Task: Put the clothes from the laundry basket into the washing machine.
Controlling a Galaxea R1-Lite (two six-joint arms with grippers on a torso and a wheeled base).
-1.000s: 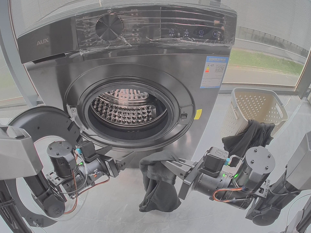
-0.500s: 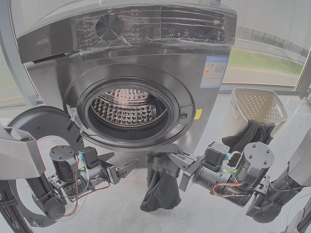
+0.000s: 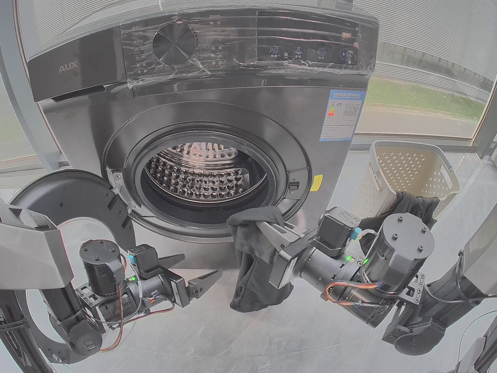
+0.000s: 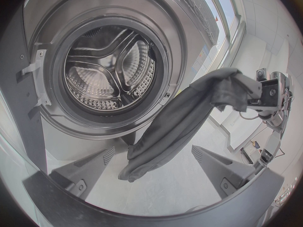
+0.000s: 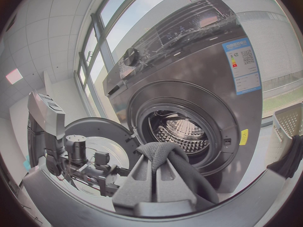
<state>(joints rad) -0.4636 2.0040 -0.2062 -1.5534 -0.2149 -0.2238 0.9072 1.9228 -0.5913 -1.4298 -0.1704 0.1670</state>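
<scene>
Garment [image 3: 253,283] lifted toward drum [image 3: 196,180]; top clamped between right jaws.

bright daylight from the windows [image 3: 429,47] — glare on the washing machine [image 3: 233,42], fisheye-bent edges.

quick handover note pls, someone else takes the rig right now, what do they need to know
The right gripper is shut on a dark garment, held in front of the washing machine at the lower right of its opening; the cloth hangs free toward the floor.
The left gripper is open and holds nothing, low beside the open door.
A second dark garment hangs over the rim of the laundry basket, right of the machine.
Done: door open, one garment out of the basket.
Left: get it into the drum, then fetch the second.
</scene>
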